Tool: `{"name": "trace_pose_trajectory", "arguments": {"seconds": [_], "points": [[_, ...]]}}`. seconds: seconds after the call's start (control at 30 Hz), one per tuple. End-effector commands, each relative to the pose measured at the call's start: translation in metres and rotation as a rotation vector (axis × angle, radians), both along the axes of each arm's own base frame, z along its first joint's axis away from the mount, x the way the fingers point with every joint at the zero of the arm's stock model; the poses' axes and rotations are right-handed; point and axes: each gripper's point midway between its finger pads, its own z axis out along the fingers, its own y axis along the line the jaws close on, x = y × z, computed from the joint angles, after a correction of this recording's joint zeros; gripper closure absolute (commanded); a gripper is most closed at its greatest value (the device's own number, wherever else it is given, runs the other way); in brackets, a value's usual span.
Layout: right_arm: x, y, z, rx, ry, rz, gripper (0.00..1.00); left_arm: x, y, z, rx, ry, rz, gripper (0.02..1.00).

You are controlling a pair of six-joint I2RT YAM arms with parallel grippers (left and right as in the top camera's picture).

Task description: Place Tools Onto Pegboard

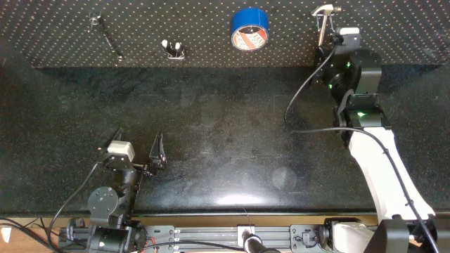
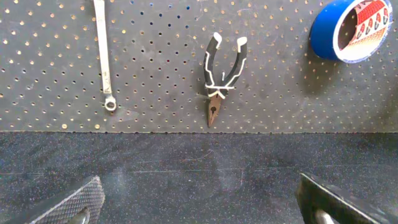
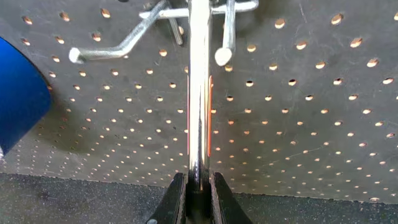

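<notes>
The right hand [image 3: 198,199] clamps a metal tool [image 3: 199,93] against the pegboard [image 3: 298,124]; the left hand [image 2: 202,202], fingers apart, hangs over the tabletop [image 2: 199,162].

You have the shiny chrome tool shaft [image 3: 199,93] standing upright, pinched in the right claw [image 3: 198,179], flat against the black perforated pegboard [image 3: 298,124].

Two arms: left arm [image 1: 112,200] black, with white wrist block [image 1: 120,149] and textured dark fingers [image 2: 78,202]; right arm [image 1: 376,158] white-shelled, with black joints, green lights and looping black cable [image 1: 294,98].
</notes>
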Motion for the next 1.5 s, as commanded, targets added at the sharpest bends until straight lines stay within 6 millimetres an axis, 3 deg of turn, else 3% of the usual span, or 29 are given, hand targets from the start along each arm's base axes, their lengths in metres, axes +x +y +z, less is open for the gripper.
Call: {"name": "trace_pose_trajectory", "arguments": {"seconds": [0.03,0.07,0.1,0.13,0.2,0.23,0.37,0.5,0.77,0.93,1.07,1.23,1.4,1.5], "points": [[0.007,0.003,0.013,0.009,-0.032,0.006,0.923,0.0,0.002,0.0,0.013,-0.005,0.009,0.025],[0.007,0.003,0.013,0.009,-0.031,0.005,0.921,0.0,0.002,0.0,0.013,-0.005,0.009,0.025],[0.007,0.003,0.013,0.013,-0.03,0.004,0.858,0.0,0.002,0.0,0.013,-0.005,0.009,0.025],[0.007,0.003,0.013,0.013,-0.03,0.004,0.693,0.0,0.002,0.0,0.013,-0.005,0.009,0.025],[0.007,0.003,0.013,0.03,-0.026,-0.004,0.233,0.0,0.002,0.0,0.013,-0.005,0.009,0.025],[0.007,0.003,0.013,0.03,-0.027,-0.004,0.064,0.0,0.002,0.0,0.013,-0.005,0.009,0.025],[0.006,0.003,0.017,0.029,-0.036,-0.004,0.06,0.0,0.002,0.0,0.013,-0.005,0.009,0.025],[-0.02,0.0,0.037,0.023,-0.071,-0.017,0.058,0.0,0.002,0.0,0.013,-0.005,0.009,0.025],[-0.148,-0.054,0.031,-0.057,-0.286,-0.296,0.053,0.0,0.002,0.0,0.013,-0.005,0.009,0.025],[-0.205,-0.055,0.002,-0.049,-0.362,-0.314,0.047,0.0,0.002,0.0,0.013,-0.005,0.009,0.025],[-0.202,-0.042,-0.019,0.017,-0.291,-0.256,0.051,0.0,0.002,0.0,0.013,-0.005,0.009,0.025],[-0.201,-0.041,-0.055,0.01,-0.22,-0.25,0.051,0.0,0.002,0.0,0.013,-0.005,0.009,0.025],[-0.201,-0.042,-0.056,0.003,-0.215,-0.252,0.049,0.0,0.002,0.0,0.013,-0.005,0.009,0.025],[-0.2,-0.042,-0.068,-0.014,-0.158,-0.248,0.049,0.0,0.002,0.0,0.013,-0.005,0.009,0.023]]}}
